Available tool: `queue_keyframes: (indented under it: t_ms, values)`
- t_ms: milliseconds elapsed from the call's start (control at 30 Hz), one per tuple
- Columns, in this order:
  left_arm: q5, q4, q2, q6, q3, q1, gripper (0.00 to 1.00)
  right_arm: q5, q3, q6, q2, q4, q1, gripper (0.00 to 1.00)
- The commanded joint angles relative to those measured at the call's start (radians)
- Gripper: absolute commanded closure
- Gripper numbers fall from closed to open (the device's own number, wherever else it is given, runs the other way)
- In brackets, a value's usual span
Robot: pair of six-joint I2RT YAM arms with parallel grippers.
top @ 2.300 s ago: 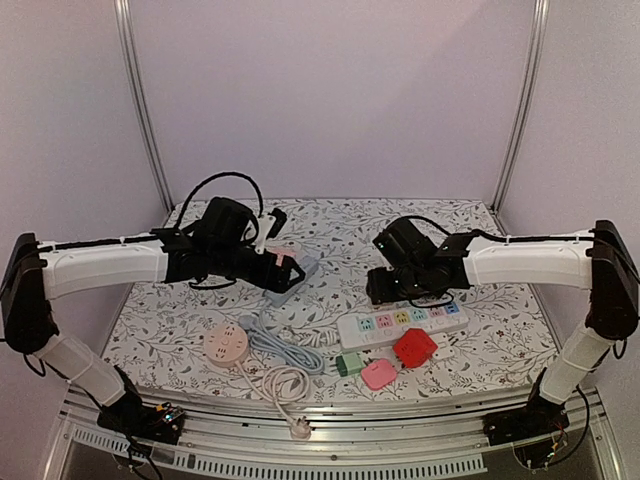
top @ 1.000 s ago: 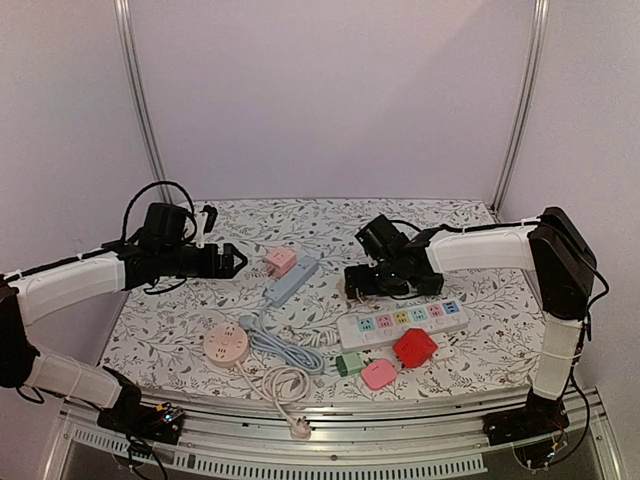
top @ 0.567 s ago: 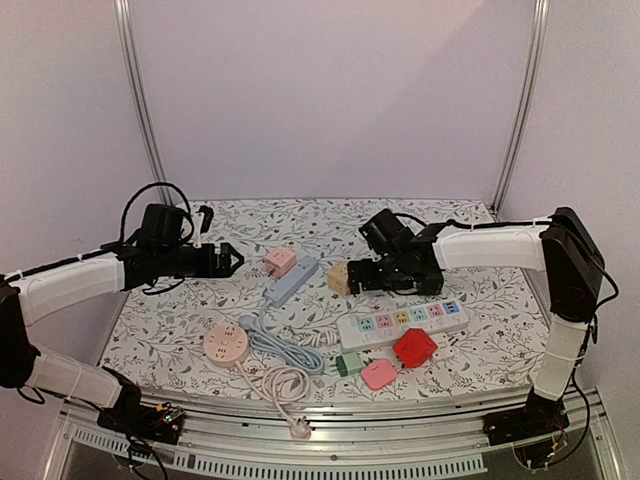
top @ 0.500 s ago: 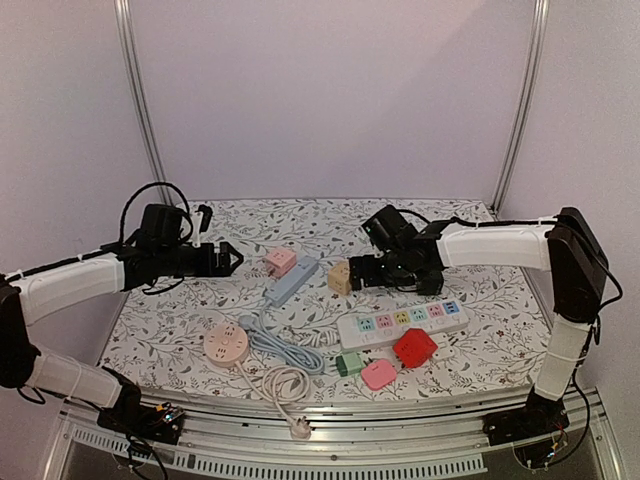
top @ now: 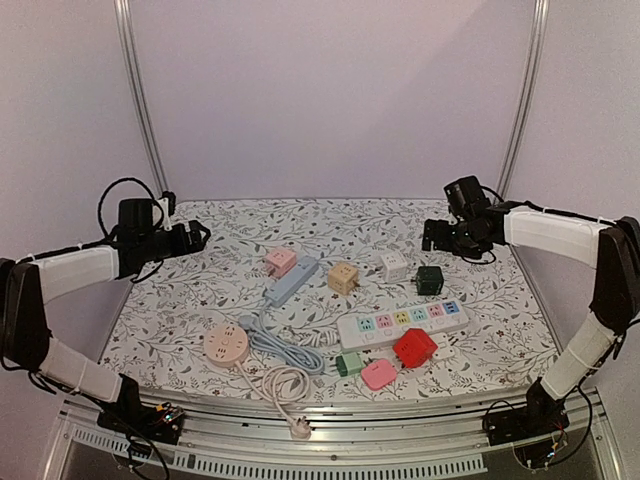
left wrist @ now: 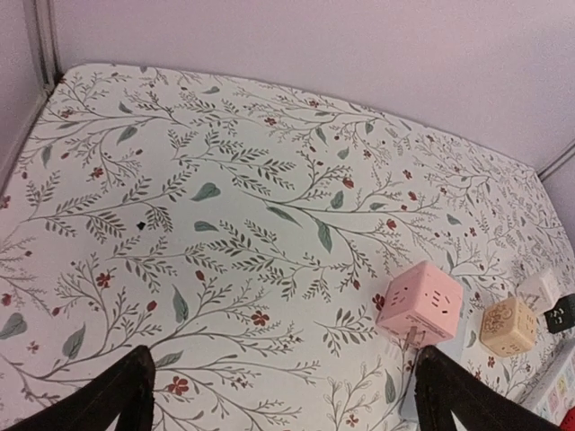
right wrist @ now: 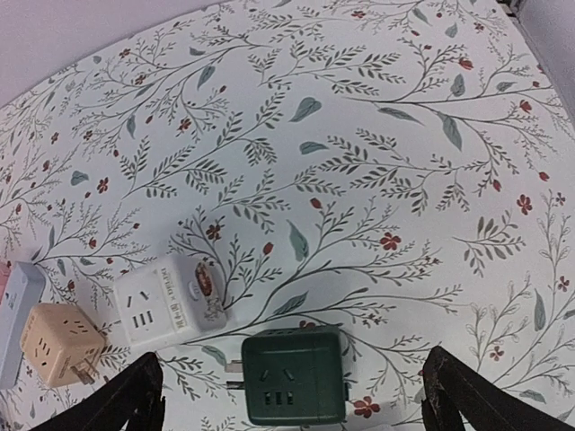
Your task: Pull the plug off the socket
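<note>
A pink cube plug lies at the far end of a blue-grey socket strip. In the left wrist view the pink cube plug shows its metal prongs underneath. A beige cube plug lies loose with its prongs bare, beside a white one and a dark green one. My left gripper hangs open and empty at the far left, well away from the pink cube. At the far right my right gripper is open and empty above the dark green cube.
A white multi-socket strip lies front right, with a red cube, a pink flat plug and a green adapter before it. A round pink socket and coiled cords sit front left. Walls close off the back and sides.
My right gripper let go of the beige cube on the table and drew back to the far right, uncovering the white and dark green cubes. My left arm pulled back left.
</note>
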Motion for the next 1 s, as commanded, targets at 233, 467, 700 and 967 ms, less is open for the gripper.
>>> queue_keyframes:
  t_ms: [233, 467, 700, 967]
  values:
    - [-0.112, 0.235, 0.008, 0.137, -0.072, 0.11, 0.0, -0.051, -0.261, -0.157, -0.224, 0.223, -0.328, 0.01]
    - [-0.174, 0.416, -0.034, 0.192, -0.198, 0.11, 0.0, -0.035, -0.461, -0.276, -0.323, 0.505, -0.388, 0.01]
    - [-0.268, 0.415, -0.055, 0.199, -0.237, 0.11, 0.01, -0.005, -0.654, -0.316, -0.382, 0.773, -0.392, 0.01]
    - [-0.281, 0.603, -0.047, 0.208, -0.352, 0.11, 0.01, 0.0, -0.732, -0.309, -0.379, 0.903, -0.392, 0.01]
